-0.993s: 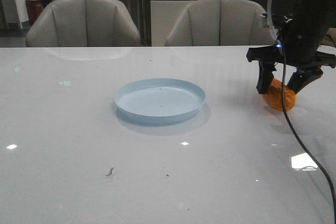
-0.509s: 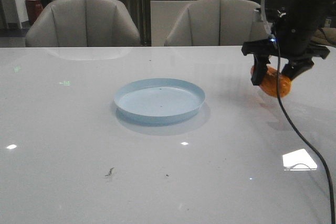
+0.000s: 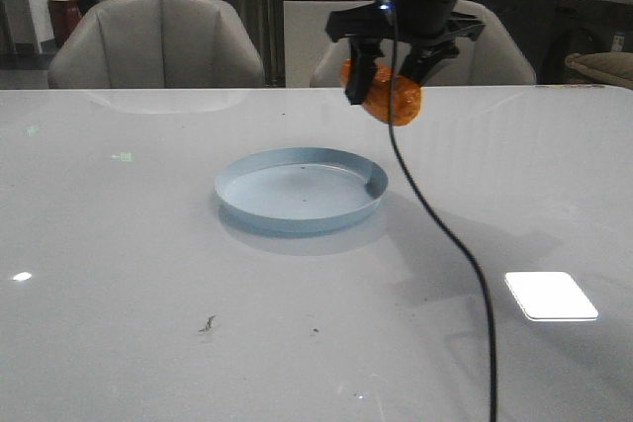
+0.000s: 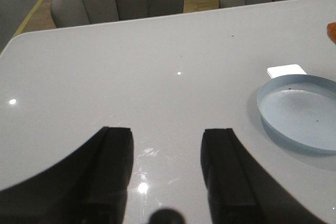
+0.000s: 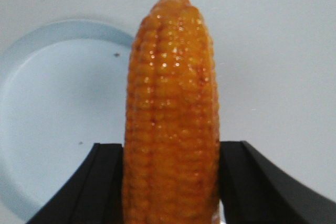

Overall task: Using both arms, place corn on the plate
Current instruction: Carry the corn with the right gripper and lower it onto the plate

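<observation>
- Right claw [image 3: 388, 81]: clenched on the corn [image 3: 383, 94], which is held in the air above the far half of the desk [image 3: 119, 274], just beyond the plate's [image 3: 301, 189] far right rim.
- Left claw [image 4: 167, 171]: released, empty, high over the desk near its left edge.
- Step, as judged: carrying the corn to the plate.
- Next move calls for centring over the plate, lowering, then letting go.

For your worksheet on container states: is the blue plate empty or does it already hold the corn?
Empty. The plate shows only bare blue surface with a few dark specks; the corn hangs above the table beyond its rim, clamped in the right gripper.
</observation>
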You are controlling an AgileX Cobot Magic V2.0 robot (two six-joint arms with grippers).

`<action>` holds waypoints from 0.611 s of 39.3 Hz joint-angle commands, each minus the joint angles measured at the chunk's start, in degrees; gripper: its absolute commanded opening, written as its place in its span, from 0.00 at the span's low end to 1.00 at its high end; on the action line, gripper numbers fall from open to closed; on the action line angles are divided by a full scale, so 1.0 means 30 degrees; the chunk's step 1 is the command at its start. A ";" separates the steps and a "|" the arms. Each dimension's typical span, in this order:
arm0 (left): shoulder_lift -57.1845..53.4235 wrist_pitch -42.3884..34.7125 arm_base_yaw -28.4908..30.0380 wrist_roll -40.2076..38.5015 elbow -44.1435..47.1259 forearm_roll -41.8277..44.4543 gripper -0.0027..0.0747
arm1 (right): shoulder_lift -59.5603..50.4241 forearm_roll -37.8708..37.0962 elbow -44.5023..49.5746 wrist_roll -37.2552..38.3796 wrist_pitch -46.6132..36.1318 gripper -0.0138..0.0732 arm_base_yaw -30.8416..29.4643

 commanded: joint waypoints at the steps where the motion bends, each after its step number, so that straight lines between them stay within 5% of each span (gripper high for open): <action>1: -0.0051 -0.1563 -0.0010 0.0004 -0.0580 -0.0110 0.52 | -0.1014 0.0061 -0.0644 -0.0235 -0.0106 0.54 0.0844; 24: -0.0051 -0.1563 -0.0010 0.0004 -0.0580 -0.0110 0.52 | 0.1353 0.0194 -0.0751 -0.0218 -0.0829 0.54 0.2245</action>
